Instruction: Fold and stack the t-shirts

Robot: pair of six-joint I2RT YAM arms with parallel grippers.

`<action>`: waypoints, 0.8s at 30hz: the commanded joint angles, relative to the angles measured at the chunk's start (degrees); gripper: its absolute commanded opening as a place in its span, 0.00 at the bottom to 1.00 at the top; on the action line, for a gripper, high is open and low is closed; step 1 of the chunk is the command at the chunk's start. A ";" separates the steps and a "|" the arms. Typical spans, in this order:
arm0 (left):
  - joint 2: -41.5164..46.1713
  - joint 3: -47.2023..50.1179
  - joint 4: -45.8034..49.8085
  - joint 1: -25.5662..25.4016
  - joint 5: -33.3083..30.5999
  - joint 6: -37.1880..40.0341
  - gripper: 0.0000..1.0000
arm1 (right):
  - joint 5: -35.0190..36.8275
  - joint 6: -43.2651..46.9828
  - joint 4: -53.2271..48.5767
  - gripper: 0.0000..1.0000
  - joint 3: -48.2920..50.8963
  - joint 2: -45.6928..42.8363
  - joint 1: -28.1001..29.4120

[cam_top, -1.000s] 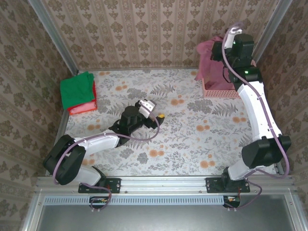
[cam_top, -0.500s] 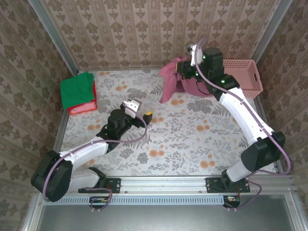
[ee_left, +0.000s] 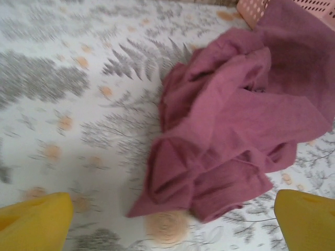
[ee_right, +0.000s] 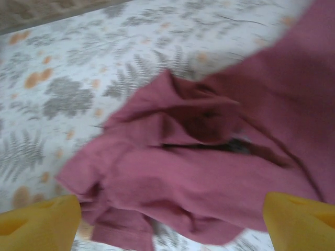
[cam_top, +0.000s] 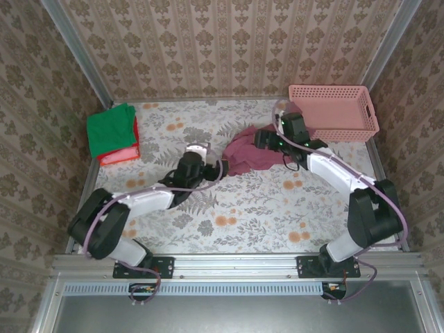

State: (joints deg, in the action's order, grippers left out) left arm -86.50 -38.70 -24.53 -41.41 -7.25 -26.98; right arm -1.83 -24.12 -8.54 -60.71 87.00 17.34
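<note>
My right gripper (cam_top: 266,141) had swung the shirt (cam_top: 244,157) from the basket (cam_top: 333,89) onto the table (cam_top: 277,201), fingers now wide; left gripper (cam_top: 210,164) wide too, ready for folding.

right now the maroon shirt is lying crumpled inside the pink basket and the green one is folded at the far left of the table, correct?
Not quite. The maroon shirt is crumpled, but it lies on the table, to the near left of the pink basket, not inside it. The top external view shows this. The green one is folded at the far left, as you say.
</note>
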 commanded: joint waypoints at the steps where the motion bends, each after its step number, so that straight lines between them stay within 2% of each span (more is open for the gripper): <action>1: -5.99 -5.24 4.39 -2.54 -5.33 -13.81 1.00 | 7.18 -5.54 3.49 0.90 5.21 -4.17 -2.69; 6: -13.26 -13.34 14.16 -3.73 -10.02 -15.69 0.99 | 4.33 -6.70 5.90 0.88 9.86 -2.84 -8.32; 10: -17.65 -15.97 14.35 -2.76 -9.60 -16.28 0.91 | 3.40 -6.85 7.11 0.83 9.73 2.01 -10.11; 13: -20.74 -18.01 13.68 -2.14 -8.16 -16.89 0.83 | 2.02 -7.19 8.15 0.80 8.45 6.39 -10.31; 16: -23.56 -20.39 13.63 -2.11 -6.74 -17.64 0.70 | 0.00 -7.99 8.96 0.76 6.53 10.90 -10.31; 18: -25.15 -21.29 13.32 -2.19 -5.96 -18.51 0.57 | -0.96 -8.91 9.87 0.71 5.66 13.80 -10.31; 19: -25.55 -21.51 13.00 -2.19 -5.75 -18.62 0.48 | -1.11 -9.19 10.14 0.66 5.47 14.49 -10.31; 21: -25.97 -21.64 12.48 -2.05 -5.58 -18.56 0.20 | -2.04 -9.21 10.93 0.40 5.32 14.83 -10.31; 22: -25.76 -21.46 12.49 -1.96 -5.81 -18.42 0.09 | -2.30 -9.04 10.75 0.30 5.37 14.30 -10.31; 23: -25.11 -21.02 12.29 -1.83 -6.36 -18.10 0.00 | -2.45 -8.86 10.67 0.20 5.58 13.05 -10.27; 24: -24.18 -20.31 12.14 -1.78 -7.07 -17.87 0.00 | -2.31 -8.69 10.52 0.10 6.05 11.44 -10.22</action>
State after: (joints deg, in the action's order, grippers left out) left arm -111.61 -59.13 -12.16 -43.46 -13.78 -44.64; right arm -2.33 -32.58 0.25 -53.47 101.54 7.05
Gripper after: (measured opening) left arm 0.037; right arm 0.164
